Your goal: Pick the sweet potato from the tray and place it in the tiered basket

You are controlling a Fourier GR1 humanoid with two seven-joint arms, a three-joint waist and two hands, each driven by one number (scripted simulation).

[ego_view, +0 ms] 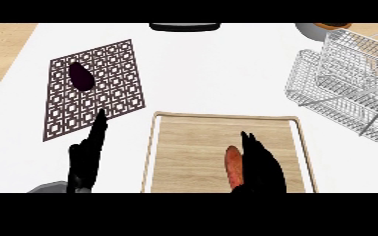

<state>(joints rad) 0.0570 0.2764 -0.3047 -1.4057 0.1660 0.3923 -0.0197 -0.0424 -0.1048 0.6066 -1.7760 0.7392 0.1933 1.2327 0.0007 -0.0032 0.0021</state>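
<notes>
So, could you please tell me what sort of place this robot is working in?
Probably a kitchen counter: a white worktop carries a light wooden tray holding an orange sweet potato, a white wire tiered basket and a dark eggplant on a brown lattice mat.

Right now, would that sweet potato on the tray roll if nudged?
Probably. The sweet potato looks long and rounded, so it may roll sideways across the flat tray. It looks stiff, not floppy. The right hand, right beside it, might block rolling that way.

Sweet potato (pixel 233 166): orange-brown, elongated, lying lengthwise near-to-far on the tray's near right part.
Tray (pixel 221 117): rectangular, light wood, raised rim, near centre.
Tiered basket (pixel 336 82): white wire, far right, well apart from the tray.
</notes>
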